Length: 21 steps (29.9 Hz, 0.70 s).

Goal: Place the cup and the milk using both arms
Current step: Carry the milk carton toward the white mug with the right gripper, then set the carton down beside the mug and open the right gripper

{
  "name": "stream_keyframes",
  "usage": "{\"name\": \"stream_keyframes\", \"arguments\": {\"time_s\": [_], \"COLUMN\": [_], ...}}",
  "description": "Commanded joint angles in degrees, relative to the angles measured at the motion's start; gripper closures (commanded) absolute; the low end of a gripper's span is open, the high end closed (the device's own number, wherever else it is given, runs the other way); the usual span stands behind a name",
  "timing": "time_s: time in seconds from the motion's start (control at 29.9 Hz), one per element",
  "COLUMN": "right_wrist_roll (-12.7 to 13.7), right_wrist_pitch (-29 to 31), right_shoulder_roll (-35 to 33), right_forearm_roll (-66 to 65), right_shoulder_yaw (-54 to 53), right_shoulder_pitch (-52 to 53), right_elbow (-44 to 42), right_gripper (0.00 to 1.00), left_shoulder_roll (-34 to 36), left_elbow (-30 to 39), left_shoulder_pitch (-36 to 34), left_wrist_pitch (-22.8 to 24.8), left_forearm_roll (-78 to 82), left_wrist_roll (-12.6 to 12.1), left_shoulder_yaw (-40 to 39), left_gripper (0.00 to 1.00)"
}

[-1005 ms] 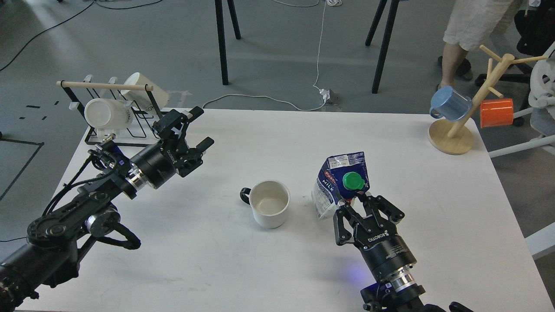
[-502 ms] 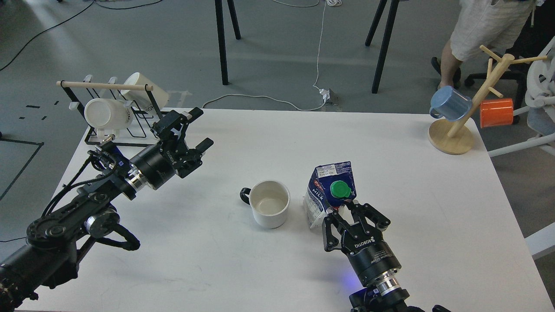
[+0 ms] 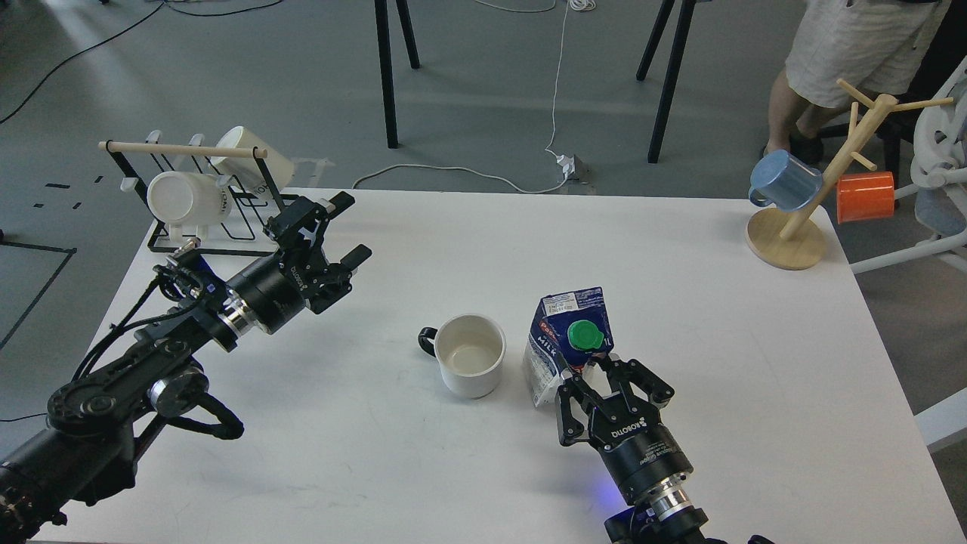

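Observation:
A white cup (image 3: pixel 470 355) with a dark handle on its left stands upright near the middle of the white table (image 3: pixel 755 340). A blue and white milk carton (image 3: pixel 563 332) with a green cap is just right of the cup, apart from it and leaning. My right gripper (image 3: pixel 600 372) comes in from the bottom edge and is shut on the carton's near side. Whether the carton's base touches the table cannot be told. My left gripper (image 3: pixel 346 228) is open and empty above the table, well to the left of the cup and behind it.
A black wire rack (image 3: pixel 189 227) with two white mugs stands at the back left corner. A wooden mug tree (image 3: pixel 786 238) with a blue cup and an orange cup stands at the back right. A person's legs (image 3: pixel 831 53) are beyond it.
My right gripper has moved left and back toward me with the milk carton, bringing it lower and close beside the cup. The left arm has barely moved.

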<state>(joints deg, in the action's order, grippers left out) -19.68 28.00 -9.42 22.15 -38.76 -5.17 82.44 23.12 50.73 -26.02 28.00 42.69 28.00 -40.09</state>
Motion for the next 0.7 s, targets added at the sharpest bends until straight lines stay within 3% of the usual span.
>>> {"name": "stream_keyframes", "arguments": {"time_s": [0.0, 0.07, 0.2, 0.23, 0.27, 0.67], "right_wrist_roll": [0.1, 0.1, 0.2, 0.3, 0.3, 0.3], "right_wrist_pitch": [0.0, 0.0, 0.0, 0.0, 0.0, 0.0], "right_shoulder_roll": [-0.1, -0.1, -0.3, -0.3, -0.4, -5.1], "right_forearm_roll": [0.1, 0.1, 0.2, 0.2, 0.2, 0.0], "right_shoulder_yaw": [0.0, 0.0, 0.0, 0.0, 0.2, 2.4], "right_shoulder_pitch": [0.0, 0.0, 0.0, -0.1, -0.2, -5.2], "right_elbow": [0.1, 0.1, 0.3, 0.3, 0.5, 4.5], "right_gripper": [0.46, 0.39, 0.16, 0.06, 0.03, 0.03], "left_shoulder_roll": [-0.1, -0.1, -0.1, -0.1, -0.1, -0.1], "left_elbow": [0.0, 0.1, 0.1, 0.0, 0.1, 0.1], "left_shoulder_pitch": [0.0, 0.1, 0.1, 0.3, 0.4, 0.4], "left_wrist_pitch": [0.0, 0.0, 0.0, 0.0, 0.0, 0.0], "left_forearm_roll": [0.1, 0.0, 0.0, 0.0, 0.0, 0.0], "left_wrist_roll": [0.0, 0.0, 0.0, 0.0, 0.0, 0.0], "left_shoulder_yaw": [0.0, -0.1, 0.0, 0.0, -0.1, -0.1], "left_gripper": [0.01, 0.01, 0.01, 0.01, 0.01, 0.01]}}
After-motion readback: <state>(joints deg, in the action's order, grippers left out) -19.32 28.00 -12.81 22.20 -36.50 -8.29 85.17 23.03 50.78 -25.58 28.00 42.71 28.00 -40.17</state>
